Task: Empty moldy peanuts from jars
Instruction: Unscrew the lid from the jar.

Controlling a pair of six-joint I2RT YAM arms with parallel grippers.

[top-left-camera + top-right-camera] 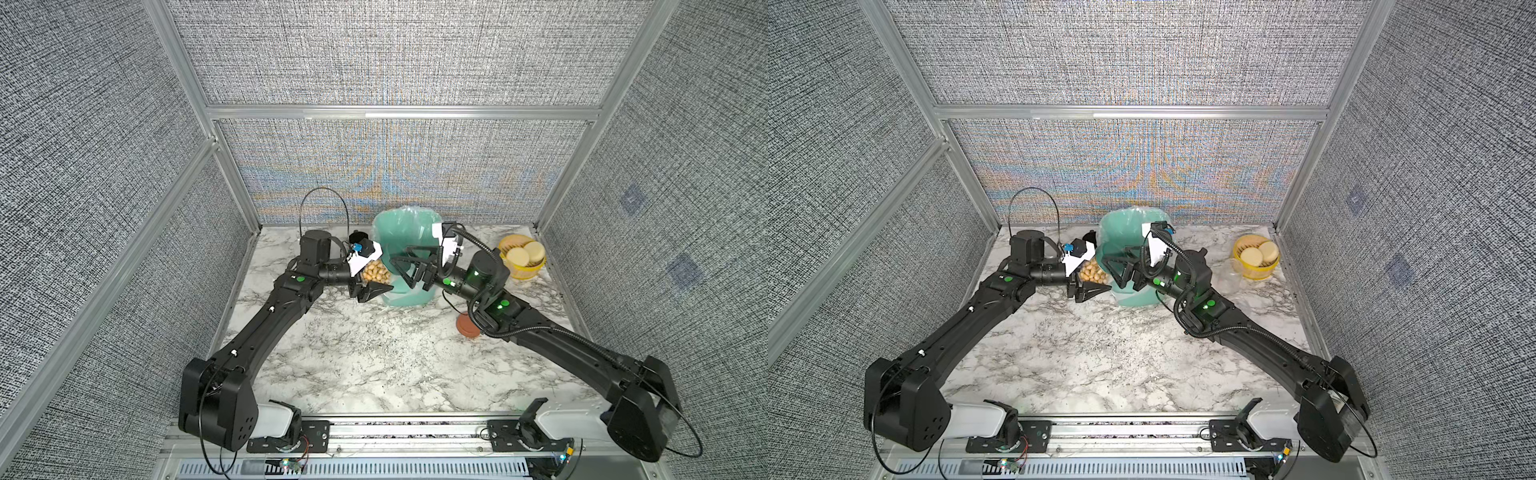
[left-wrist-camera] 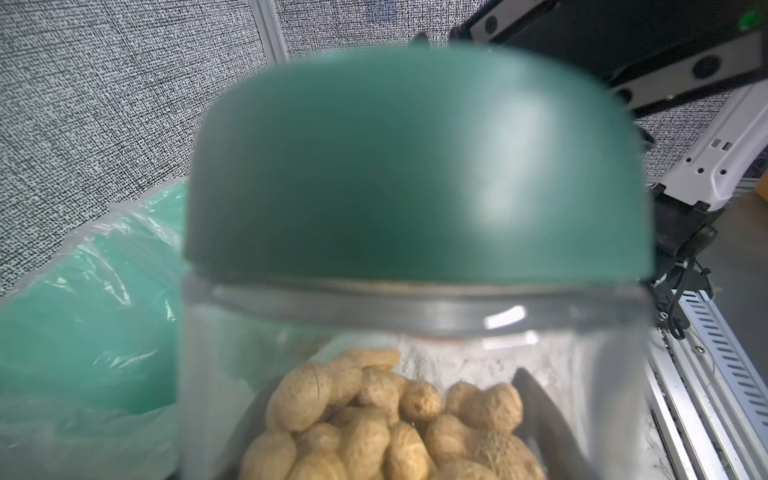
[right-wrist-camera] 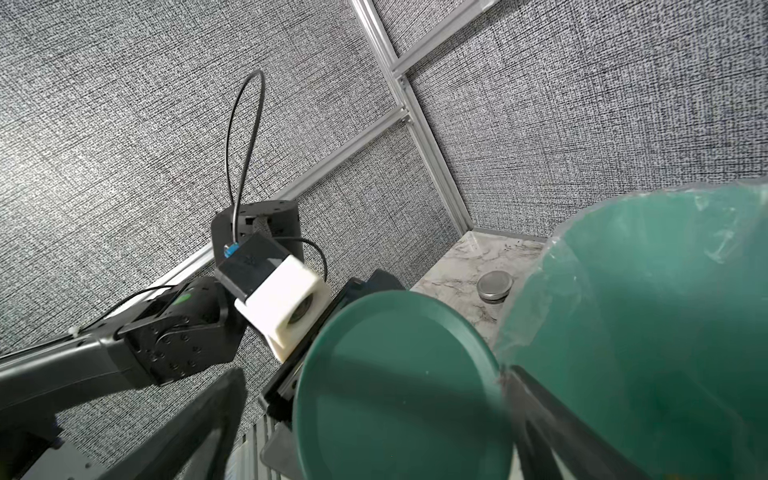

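Left to right then: the left fingers are clamped on the body of a clear jar. It looks lifted off the tabletop and tipped onto its side. The moldy peanuts are piled up inside, so nothing's been dumped from this one yet.

The bit that matters imo is that the jar's long axis runs pretty much left-right. The dark green lid is on the right-hand end, pointing straight at the other arm, and it looks seated on the neck.

Next over, the right fingers are spread wide and straddle that lid. In the right wrist view its flat face is dead ahead with one finger on either side. One finger looks right up at the rim and the other has a clear gap, so I'd say it's not gripped yet.

So the right arm is the one lined up for the lid. My guess is the next move is to close and twist. It'd want to come in square to the lid's face or it could slip off.

Just right of the jar and a bit farther back sits the green-lined bin with its mouth open. That's presumably where the peanuts end up.
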